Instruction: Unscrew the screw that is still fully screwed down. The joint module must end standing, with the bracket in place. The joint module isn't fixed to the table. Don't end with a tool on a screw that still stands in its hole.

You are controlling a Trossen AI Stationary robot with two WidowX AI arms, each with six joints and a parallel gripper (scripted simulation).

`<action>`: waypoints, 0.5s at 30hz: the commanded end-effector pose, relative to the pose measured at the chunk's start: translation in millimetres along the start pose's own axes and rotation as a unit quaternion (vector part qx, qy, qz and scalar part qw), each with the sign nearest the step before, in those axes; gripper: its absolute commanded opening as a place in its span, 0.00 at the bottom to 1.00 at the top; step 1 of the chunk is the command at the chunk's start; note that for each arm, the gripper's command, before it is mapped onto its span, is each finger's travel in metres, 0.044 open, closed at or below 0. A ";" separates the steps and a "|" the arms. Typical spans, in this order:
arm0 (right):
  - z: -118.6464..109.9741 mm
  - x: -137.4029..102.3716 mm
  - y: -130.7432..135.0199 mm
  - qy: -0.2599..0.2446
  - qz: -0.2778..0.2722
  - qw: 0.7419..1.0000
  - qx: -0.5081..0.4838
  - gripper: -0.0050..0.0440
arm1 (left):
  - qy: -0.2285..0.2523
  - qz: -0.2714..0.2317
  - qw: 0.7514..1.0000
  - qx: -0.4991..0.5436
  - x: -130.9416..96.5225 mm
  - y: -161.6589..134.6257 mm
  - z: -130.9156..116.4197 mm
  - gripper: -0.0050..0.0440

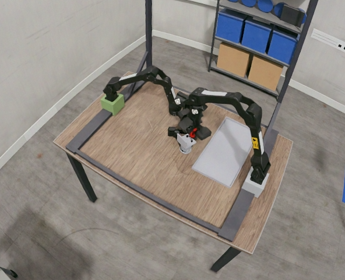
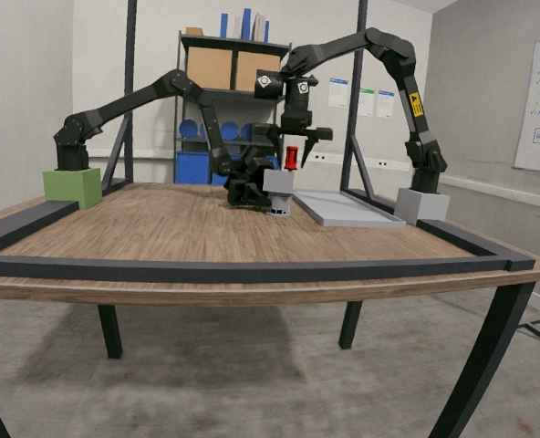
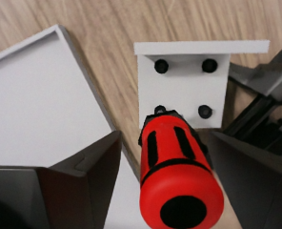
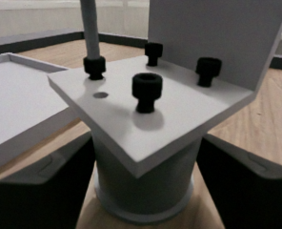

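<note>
L gripper [image 1: 192, 132] [image 2: 291, 165] [image 3: 167, 135] is released: its jaws stand apart on both sides of the red screwdriver [image 1: 192, 133] [image 2: 291, 158] [image 3: 179, 162] [image 4: 90, 29], w/o gripping it. The driver stands approx. upright, and its tip is on the driver screw [image 3: 160, 109] [image 4: 94, 68], upper left in the R wrist view.

The joint module [image 1: 185, 150] [image 2: 279, 205] [image 4: 146, 191] is standing on the table [image 1: 130, 132] [image 2: 142, 226] [image 3: 108, 24] [image 4: 255, 110], a bit right of centre in the top & ext. views. R gripper [image 1: 183, 141] [image 2: 269, 200] [image 3: 231, 105] [image 4: 148, 139] is clenched around its body, one finger per side.

The bracket [image 1: 186, 141] [image 2: 278, 181] [image 3: 184, 86] [image 4: 179, 105] sits on top of the module, its wall upright. Also in the bracket plate are the near screw [image 3: 205, 112] [image 4: 147, 91] and two rear screws, by the wall. Near screw's head stands above the plate, w/ shank visible.

The grey tray [image 1: 221, 156] [image 2: 350, 209] [image 3: 41, 105] [image 4: 22, 100] lies near the module, at left in both wrist views.
</note>
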State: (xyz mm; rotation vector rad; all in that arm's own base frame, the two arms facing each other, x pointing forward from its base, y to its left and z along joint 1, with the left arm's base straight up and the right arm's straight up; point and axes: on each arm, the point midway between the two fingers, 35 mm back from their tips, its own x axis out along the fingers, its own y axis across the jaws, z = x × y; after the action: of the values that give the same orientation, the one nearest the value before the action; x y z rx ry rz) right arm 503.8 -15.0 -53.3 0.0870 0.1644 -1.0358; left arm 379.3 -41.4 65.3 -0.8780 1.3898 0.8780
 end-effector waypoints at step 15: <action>14.6 1.6 5.1 -0.006 0.000 1.000 0.017 0.60 | -0.010 -0.008 0.929 0.369 -8.8 -4.4 0.7 0.61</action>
State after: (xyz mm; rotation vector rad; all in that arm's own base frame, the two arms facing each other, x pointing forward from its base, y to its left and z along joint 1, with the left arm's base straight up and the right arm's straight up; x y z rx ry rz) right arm 503.8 -15.0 -53.3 0.0870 0.1644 -1.0358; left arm 379.0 -41.2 65.2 -0.4094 1.5358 0.4106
